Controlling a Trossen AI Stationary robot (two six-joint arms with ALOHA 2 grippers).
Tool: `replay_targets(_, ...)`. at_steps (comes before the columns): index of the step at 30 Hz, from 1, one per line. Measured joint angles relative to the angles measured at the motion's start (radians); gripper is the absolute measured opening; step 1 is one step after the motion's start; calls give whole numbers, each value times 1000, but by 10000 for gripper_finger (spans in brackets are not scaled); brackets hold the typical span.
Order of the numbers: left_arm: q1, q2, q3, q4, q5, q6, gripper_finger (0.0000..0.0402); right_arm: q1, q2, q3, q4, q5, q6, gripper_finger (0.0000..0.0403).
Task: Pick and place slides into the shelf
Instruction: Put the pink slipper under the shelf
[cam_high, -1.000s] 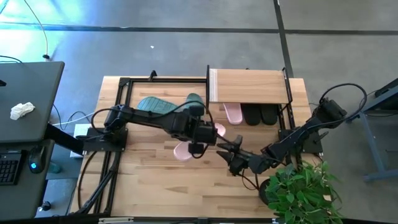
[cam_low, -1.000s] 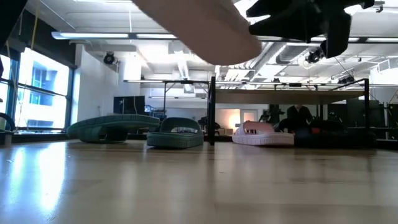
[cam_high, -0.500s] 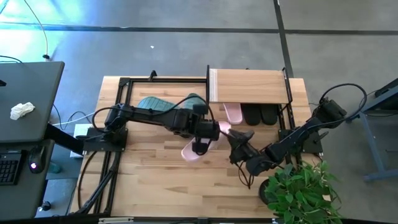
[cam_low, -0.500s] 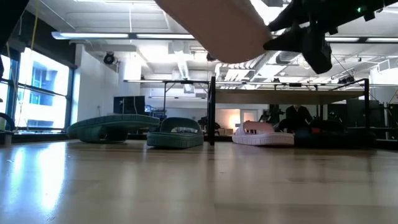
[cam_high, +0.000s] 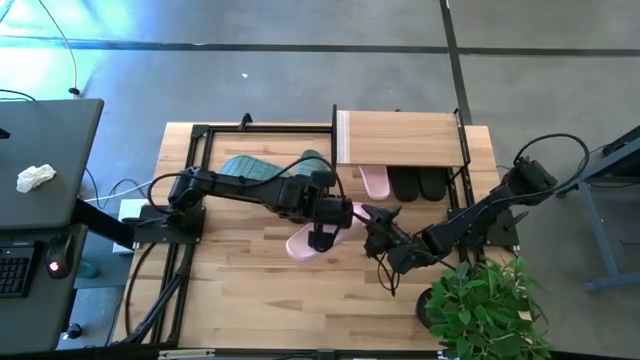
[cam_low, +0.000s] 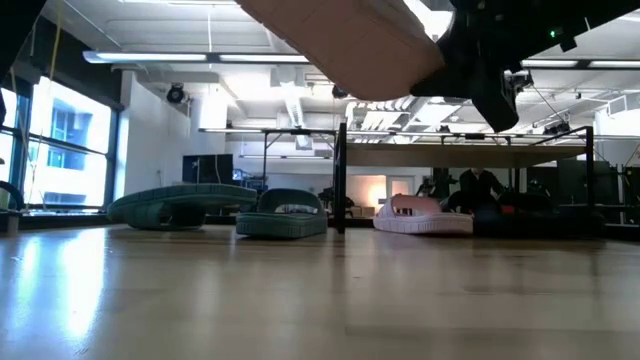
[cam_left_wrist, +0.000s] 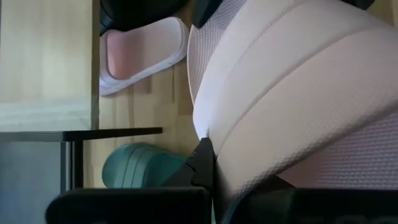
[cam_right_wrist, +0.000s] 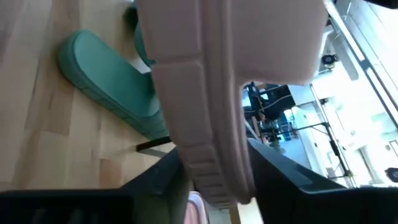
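My left gripper (cam_high: 322, 235) is shut on a pale pink slide (cam_high: 303, 243) and keeps it high over the table's middle (cam_low: 340, 40). My right gripper (cam_high: 372, 222) is open at the slide's right end, almost level, one finger (cam_right_wrist: 163, 180) on each side of the sole's edge (cam_right_wrist: 214, 168); I cannot tell whether they touch it. The shelf (cam_high: 400, 138) stands at the far right. Under it another pink slide (cam_high: 375, 182) and two black slides (cam_high: 405, 185) lie on their soles. Two teal slides (cam_high: 250, 168) (cam_high: 313, 160) lie far left of the shelf. My left gripper holds the pink slide about its middle, by the wide strap (cam_left_wrist: 292, 93), slanting down from the table's left. The slide itself hides where the fingers meet it. The slide is lifted clear of the table and tilted.
A bare black metal frame (cam_high: 200, 132) surrounds the teal slides at the far left. A potted plant (cam_high: 480, 300) stands at the near right corner, beside my right arm. Bare wood lies along the near edge (cam_high: 260, 300).
My right gripper has gone toward the far edge and up to the pink slide's end, and has turned about so that its fingers stand on either side of the sole. The held slide has swung a little toward the right and stays lifted.
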Motion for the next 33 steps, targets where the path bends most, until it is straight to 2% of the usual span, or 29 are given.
replay_targets(8, 1, 0, 0, 1, -54, 67, 1, 0, 1, 0, -17, -21, -9, 18)
replay_targets(13, 1, 0, 0, -9, -57, 172, 21, -18, 1, 0, -54, -22, -4, 14)
replay_targets(20, 2, 0, 0, -111, 20, 294, 68, -60, 0, 3, -81, -71, -5, 14)
replay_targets(29, 0, -47, -1, -371, 186, 215, 158, -124, 1, 0, -122, -88, -22, 12)
replay_targets(33, -3, -110, -2, -356, 242, 206, 185, -144, 0, 0, -114, -117, -42, 12)
